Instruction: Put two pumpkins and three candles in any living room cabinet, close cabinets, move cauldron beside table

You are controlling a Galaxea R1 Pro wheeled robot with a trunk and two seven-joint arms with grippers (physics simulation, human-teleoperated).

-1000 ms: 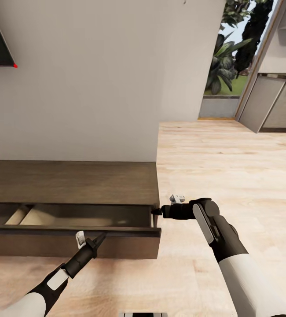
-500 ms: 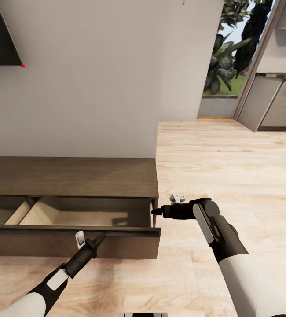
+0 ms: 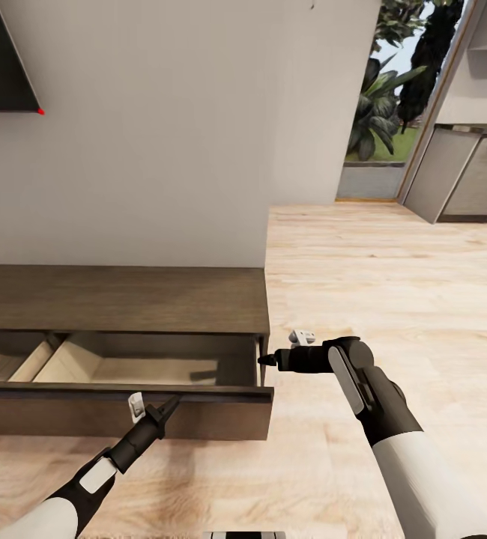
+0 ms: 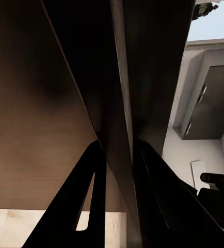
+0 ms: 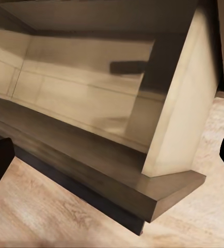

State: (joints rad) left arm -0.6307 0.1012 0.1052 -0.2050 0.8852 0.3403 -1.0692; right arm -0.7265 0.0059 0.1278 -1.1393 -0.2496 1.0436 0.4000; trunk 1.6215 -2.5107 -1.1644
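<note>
The long, low, dark brown wooden cabinet (image 3: 123, 299) stands against the white wall with its drawer (image 3: 146, 370) drawn out toward the robot. The drawer's pale interior is visible in the head view and the right wrist view, and holds no pumpkin or candle.

The left gripper (image 3: 170, 405) sits at the top edge of the dark drawer front panel (image 3: 116, 412). In the left wrist view its two black fingers (image 4: 89, 191) straddle that panel edge, one on each side, closed down onto it. I judge it to be gripping the panel.

The right gripper (image 3: 264, 360) points at the drawer's right end, touching or just beside the side wall (image 5: 176, 124). In the right wrist view the fingertips sit at opposite borders, well apart, holding nothing.

Key relation: the panel's long axis runs left to right across the robot's front, so the drawer travels toward and away from the robot. The left arm holds the travel; the right is merely alongside.

No pumpkin, candle or cauldron can be placed from these views.
</note>
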